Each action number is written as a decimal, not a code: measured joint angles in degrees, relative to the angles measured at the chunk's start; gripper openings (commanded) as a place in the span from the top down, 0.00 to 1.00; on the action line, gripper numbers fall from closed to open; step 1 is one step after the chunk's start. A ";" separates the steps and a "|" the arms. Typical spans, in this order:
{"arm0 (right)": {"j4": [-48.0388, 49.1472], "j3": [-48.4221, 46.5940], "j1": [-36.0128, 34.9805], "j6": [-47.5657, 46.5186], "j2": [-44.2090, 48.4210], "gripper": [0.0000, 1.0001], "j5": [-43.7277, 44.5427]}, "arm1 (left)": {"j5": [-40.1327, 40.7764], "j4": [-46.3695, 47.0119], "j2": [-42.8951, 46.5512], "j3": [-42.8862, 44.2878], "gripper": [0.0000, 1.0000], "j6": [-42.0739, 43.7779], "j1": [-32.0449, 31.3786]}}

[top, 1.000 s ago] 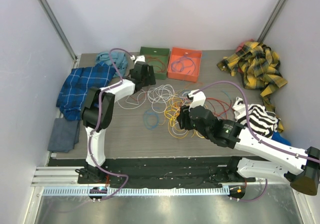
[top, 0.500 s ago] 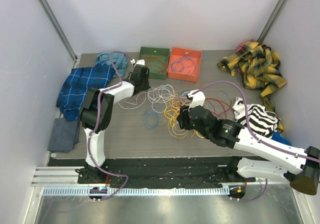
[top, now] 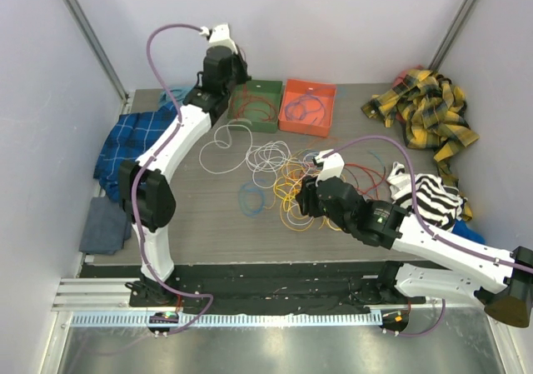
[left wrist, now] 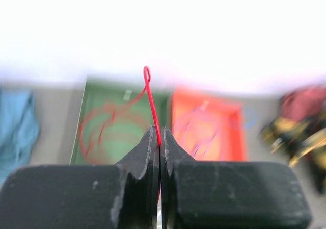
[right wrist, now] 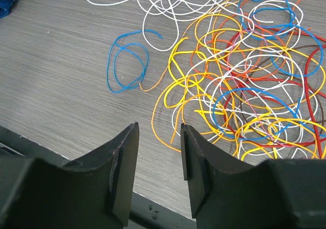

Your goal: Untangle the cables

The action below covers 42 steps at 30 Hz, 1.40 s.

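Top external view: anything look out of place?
Nothing damaged. Odd clutter: a blue plaid cloth drapes over the table's left edge, and yellow plaid cloth and black-and-white striped cloth crowd the right side beside the thin coloured cables.

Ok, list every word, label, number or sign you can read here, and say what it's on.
No text is legible in any view.
Small pale patches inside the green tray and the orange tray, seen from the left wrist, may be tags, but they are too blurred to read.

High overview, near wrist views, shared cables (top: 289, 192)
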<state>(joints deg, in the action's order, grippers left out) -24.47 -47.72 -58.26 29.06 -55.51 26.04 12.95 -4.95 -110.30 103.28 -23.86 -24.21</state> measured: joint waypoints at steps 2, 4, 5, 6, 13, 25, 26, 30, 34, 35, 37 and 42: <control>-0.02 0.00 0.00 -0.07 0.00 0.54 0.26 | 0.00 0.20 -0.57 5.29 1.00 0.33 0.00; -0.02 0.00 0.00 -0.22 0.02 0.54 0.48 | 0.00 0.46 -1.64 9.44 1.00 0.48 0.00; -0.04 0.00 0.00 -0.33 0.02 0.54 0.68 | -0.02 0.70 -2.43 11.23 1.00 0.52 0.00; -0.07 0.00 0.00 -0.48 0.02 0.54 0.90 | -0.11 1.09 -3.37 13.18 1.00 0.55 0.00; -0.68 0.00 0.09 -1.97 0.02 0.55 2.45 | -2.12 0.85 -7.23 16.04 1.00 -0.02 0.00; -1.31 0.17 0.28 -2.38 1.84 0.55 3.89 | -3.58 5.09 -16.41 23.04 1.00 -0.76 0.00; -1.36 0.17 0.33 -2.40 1.90 0.55 4.09 | -3.63 5.35 -18.18 24.76 1.00 -0.79 0.00; -1.44 0.17 0.63 -3.08 1.79 0.55 4.85 | -4.02 5.55 -23.93 28.87 0.94 -1.29 0.11; -1.51 0.17 0.96 -3.93 0.90 0.55 5.38 | -4.02 5.33 -26.51 26.51 0.37 -1.99 0.42; -1.53 0.17 1.03 -4.11 0.68 0.55 5.42 | -4.04 5.20 -26.73 25.35 0.24 -2.29 0.55; -1.64 0.15 1.11 -4.57 0.33 0.55 5.46 | -3.96 5.07 -27.50 23.82 0.17 -2.93 0.90; -1.81 0.15 1.14 -4.96 0.33 0.55 5.62 | -3.50 3.91 -28.15 23.56 0.00 -2.93 1.51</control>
<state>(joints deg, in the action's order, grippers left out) -26.28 -47.57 -57.12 24.10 -55.18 31.66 9.45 -1.04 -138.45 126.85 -26.79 -22.70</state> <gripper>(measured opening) 0.454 0.982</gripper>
